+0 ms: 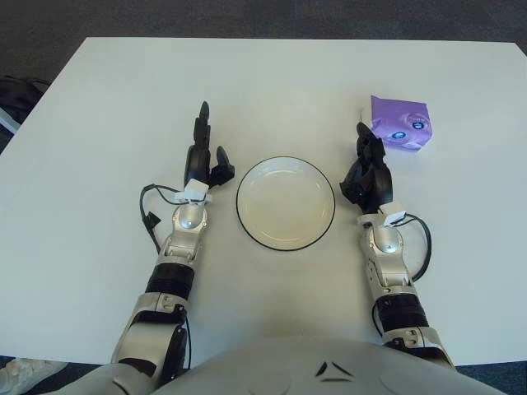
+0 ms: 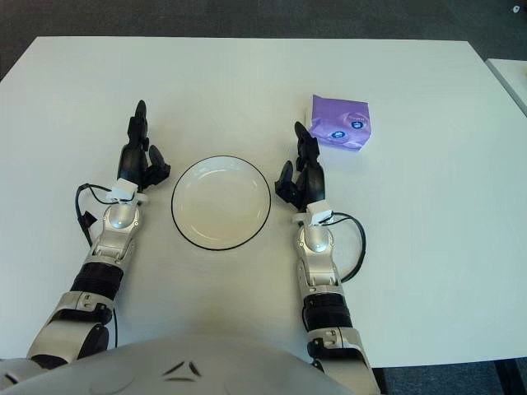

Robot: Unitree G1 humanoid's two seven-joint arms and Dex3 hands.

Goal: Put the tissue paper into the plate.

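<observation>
A purple tissue pack [image 1: 400, 123] lies on the white table at the far right. A white plate with a black rim [image 1: 247, 222] sits in the middle, with nothing in it. My right hand [image 1: 367, 164] is just right of the plate, fingers relaxed and holding nothing, its tips a short way below and left of the tissue pack. My left hand [image 1: 203, 152] is just left of the plate, fingers stretched out and empty.
The white table [image 1: 107, 123] spreads wide around the plate. Dark floor lies beyond its far edge. A dark object [image 1: 16, 95] shows off the table's left edge.
</observation>
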